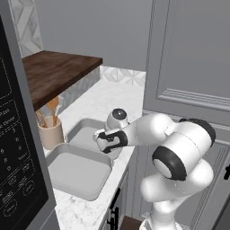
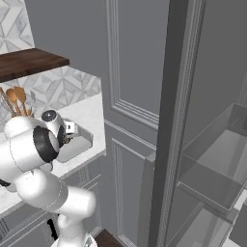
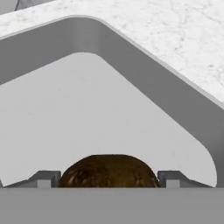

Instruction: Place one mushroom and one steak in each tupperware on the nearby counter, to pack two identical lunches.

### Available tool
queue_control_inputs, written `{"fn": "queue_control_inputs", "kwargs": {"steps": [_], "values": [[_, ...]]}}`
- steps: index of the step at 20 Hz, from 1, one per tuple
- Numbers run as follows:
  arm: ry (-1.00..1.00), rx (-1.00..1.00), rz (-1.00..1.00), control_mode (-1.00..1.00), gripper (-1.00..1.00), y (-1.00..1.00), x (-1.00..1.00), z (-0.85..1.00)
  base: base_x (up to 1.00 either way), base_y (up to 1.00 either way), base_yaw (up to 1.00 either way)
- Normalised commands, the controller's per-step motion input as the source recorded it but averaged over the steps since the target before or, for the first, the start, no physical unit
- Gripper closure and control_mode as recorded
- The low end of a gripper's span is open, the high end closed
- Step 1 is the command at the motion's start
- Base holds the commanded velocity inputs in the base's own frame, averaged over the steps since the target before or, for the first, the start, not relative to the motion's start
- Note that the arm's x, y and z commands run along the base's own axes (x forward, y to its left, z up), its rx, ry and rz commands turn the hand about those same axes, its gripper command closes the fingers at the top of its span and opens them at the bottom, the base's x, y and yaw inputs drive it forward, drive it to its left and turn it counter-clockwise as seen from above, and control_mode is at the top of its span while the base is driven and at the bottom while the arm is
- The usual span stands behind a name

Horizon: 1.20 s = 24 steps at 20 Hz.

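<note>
Two grey tupperware trays lie side by side on the white marble counter [image 1: 112, 96]: a near one [image 1: 76, 173] and a far one [image 1: 83, 130], both bare where their floors show. My gripper [image 1: 101, 140] hangs over the far tray's right end. In the hand view the gripper [image 3: 108, 179] has its jaws wide, with a dark brown, rounded piece of food [image 3: 109, 170] filling the gap between the tips above the tray floor [image 3: 100, 109]. I cannot tell whether it is a mushroom or a steak. The right base view shows the gripper [image 2: 72, 130] above the tray rim [image 2: 79, 144].
A tan utensil holder [image 1: 50, 132] stands left of the trays under a dark wooden shelf [image 1: 54, 69]. A microwave front [image 1: 13, 157] fills the left edge. Tall grey cabinet panels [image 1: 193, 67] rise on the right, and an open fridge door [image 2: 169, 120] with glass shelves [image 2: 212, 169] stands beside the arm.
</note>
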Motion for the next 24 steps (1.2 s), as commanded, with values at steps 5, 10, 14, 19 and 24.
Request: {"fn": "queue_control_inputs", "kwargs": {"steps": [5, 10, 14, 19, 24], "values": [[-0.04, 0.00, 0.00, -1.00, -1.00, 0.05, 0.01, 0.15, 0.00, 0.00, 0.00], [-0.09, 0.00, 0.00, -1.00, -1.00, -0.01, -0.26, 0.16, 0.00, 0.00, 0.00], [-0.25, 0.03, 0.00, -1.00, -1.00, -0.28, -1.00, 0.74, 0.00, 0.00, 0.00], [-0.19, 0.06, -0.02, -1.00, -1.00, -0.39, -0.97, 0.97, 0.00, 0.00, 0.00], [-0.01, 0.08, -0.07, -1.00, -1.00, -0.34, -0.68, 1.00, 0.00, 0.00, 0.00]]}}
